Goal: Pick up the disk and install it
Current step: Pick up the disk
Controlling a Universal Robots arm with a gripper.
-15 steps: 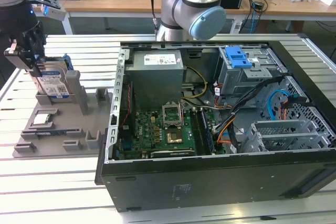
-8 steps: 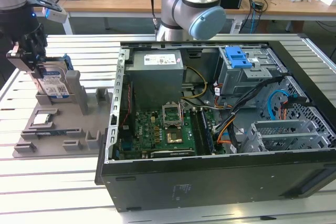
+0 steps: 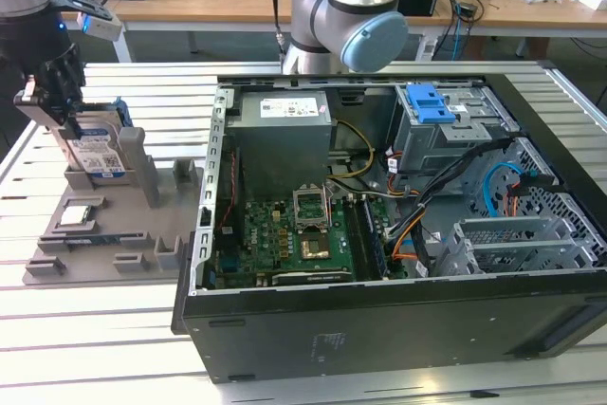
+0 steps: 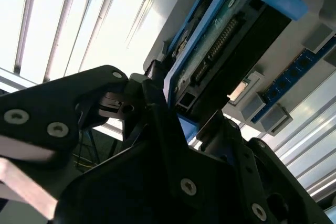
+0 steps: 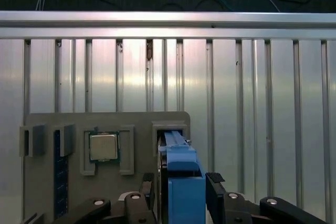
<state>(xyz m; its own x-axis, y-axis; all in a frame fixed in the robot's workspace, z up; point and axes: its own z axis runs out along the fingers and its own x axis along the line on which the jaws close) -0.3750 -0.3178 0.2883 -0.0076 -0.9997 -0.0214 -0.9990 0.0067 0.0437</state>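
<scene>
As the gripper [image 3: 66, 116] clamps it, the disk [image 3: 100, 154] stands upright.

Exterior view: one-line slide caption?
End effector at the top of the upright disk in its grey holder, beside the open computer case.

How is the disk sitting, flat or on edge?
On edge: the disk stands upright in the grey holder, its top clasped by the gripper.
</scene>
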